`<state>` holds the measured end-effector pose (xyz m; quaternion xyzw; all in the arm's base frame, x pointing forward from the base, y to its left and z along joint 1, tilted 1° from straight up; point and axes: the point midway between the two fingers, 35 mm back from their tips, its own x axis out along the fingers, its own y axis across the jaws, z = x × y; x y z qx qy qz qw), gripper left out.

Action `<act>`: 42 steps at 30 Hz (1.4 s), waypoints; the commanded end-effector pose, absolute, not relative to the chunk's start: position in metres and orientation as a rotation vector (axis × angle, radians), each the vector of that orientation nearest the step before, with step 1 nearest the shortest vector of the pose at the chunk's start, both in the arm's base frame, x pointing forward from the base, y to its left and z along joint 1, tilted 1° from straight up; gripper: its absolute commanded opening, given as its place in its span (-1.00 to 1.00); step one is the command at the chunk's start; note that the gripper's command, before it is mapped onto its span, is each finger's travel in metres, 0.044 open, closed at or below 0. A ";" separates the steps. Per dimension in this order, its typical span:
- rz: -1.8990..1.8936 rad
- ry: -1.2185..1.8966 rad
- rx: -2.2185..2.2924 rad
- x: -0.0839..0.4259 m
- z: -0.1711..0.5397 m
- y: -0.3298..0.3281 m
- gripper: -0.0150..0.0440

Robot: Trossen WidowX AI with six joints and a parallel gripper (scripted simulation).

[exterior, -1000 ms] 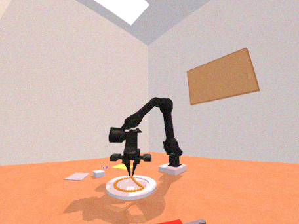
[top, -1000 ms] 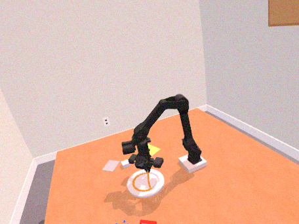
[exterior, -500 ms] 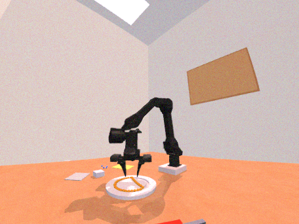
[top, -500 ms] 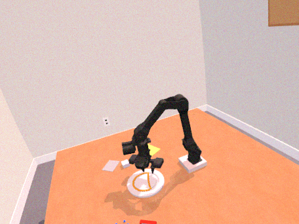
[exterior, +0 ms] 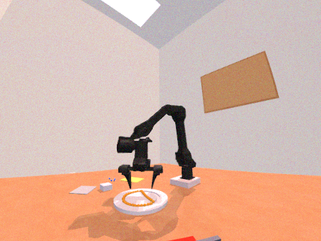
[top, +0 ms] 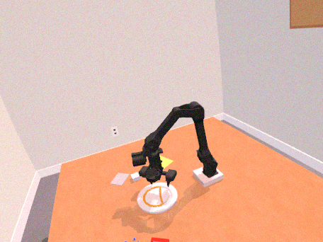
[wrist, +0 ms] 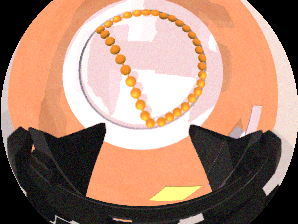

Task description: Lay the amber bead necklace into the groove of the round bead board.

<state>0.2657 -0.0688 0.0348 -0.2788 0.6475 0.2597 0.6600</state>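
The round white bead board (top: 175,199) (exterior: 119,206) (wrist: 74,75) lies on the orange table. The amber bead necklace (top: 161,194) (exterior: 135,205) (wrist: 130,81) lies on it as a D shape. In the wrist view its curved part runs along the top and right side, near the circular groove line. Its other part cuts nearly straight across the inside, from upper left to bottom, and the groove's left arc is bare. My gripper (top: 160,185) (exterior: 141,187) (wrist: 147,126) is wide open and empty, above the board's edge on the yellow sheet's side.
A small white block (top: 135,176) (exterior: 105,187) and a pale flat square (top: 120,179) (exterior: 82,190) lie beside the board. A yellow sheet (top: 166,162) (exterior: 132,180) (wrist: 175,193) lies behind it. A red object (top: 159,240) (exterior: 184,239) and small blue bits (top: 134,239) also show.
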 end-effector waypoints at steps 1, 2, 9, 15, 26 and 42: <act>0.593 1.464 -0.634 0.265 0.036 -0.069 1.00; 0.593 1.464 -0.634 0.265 0.036 -0.069 1.00; 0.593 1.464 -0.634 0.265 0.036 -0.069 1.00; 0.698 1.431 -0.741 0.267 0.045 -0.066 0.73; 0.952 1.328 -0.999 0.271 0.067 -0.058 -0.08; 0.943 1.329 -0.995 0.272 0.054 -0.058 -0.08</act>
